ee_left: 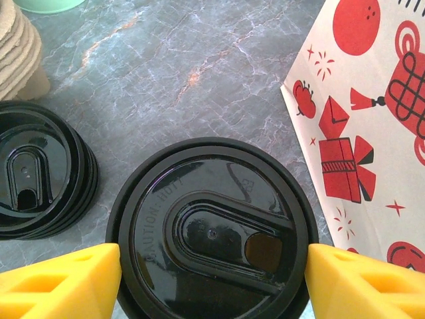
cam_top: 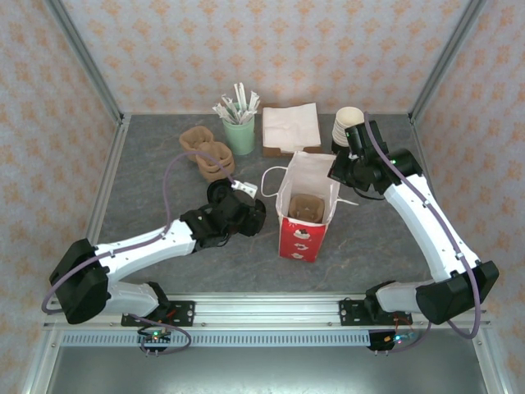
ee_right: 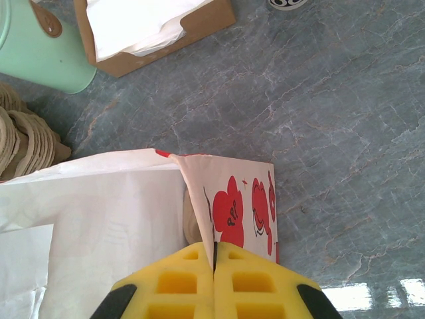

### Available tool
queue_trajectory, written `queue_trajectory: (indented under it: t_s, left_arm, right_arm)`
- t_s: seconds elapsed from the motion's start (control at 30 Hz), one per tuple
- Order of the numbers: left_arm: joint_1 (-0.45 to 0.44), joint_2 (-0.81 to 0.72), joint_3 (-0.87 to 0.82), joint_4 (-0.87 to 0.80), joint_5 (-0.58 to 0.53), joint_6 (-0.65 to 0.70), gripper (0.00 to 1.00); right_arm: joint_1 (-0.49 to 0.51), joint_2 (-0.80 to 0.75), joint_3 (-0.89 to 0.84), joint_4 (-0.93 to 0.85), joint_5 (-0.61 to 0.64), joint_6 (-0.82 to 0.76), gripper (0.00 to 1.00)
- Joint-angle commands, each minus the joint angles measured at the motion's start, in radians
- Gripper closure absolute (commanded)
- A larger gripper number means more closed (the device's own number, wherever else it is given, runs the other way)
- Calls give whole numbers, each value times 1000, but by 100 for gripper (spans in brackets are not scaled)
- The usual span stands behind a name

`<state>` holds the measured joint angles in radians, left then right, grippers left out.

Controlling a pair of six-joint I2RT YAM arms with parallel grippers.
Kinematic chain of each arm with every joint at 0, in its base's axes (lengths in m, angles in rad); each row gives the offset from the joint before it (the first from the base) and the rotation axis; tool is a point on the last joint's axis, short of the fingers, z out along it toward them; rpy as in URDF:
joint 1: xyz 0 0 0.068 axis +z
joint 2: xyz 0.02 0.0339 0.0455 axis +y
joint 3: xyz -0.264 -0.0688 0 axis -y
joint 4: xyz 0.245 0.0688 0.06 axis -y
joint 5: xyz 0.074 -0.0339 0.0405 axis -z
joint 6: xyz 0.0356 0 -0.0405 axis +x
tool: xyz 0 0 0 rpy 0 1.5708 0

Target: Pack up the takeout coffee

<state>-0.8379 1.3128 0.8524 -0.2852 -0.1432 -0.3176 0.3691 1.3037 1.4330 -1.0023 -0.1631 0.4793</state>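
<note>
I see the takeout coffee (ee_left: 212,199) just left of the paper bag (ee_left: 372,119), lid between my left pincer's (ee_left: 212,259) 2 fingers, grip I cannot tell, right pincer (ee_right: 214,251) pinching the bag's rim.

My top camera looks down from high behind the near edge, over the whole table (cam_top: 139,168). Both wrist cameras face down, well above the surface; all three views share the printed bag (cam_top: 299,238) (ee_left: 372,133) (ee_right: 239,206).
</note>
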Motion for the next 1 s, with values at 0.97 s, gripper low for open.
queue_trajectory:
  t_s: [0.97]
  left_arm:
    - [-6, 82, 118, -148, -39, -70, 18]
  right_arm:
    - [4, -11, 8, -9, 55, -5, 100]
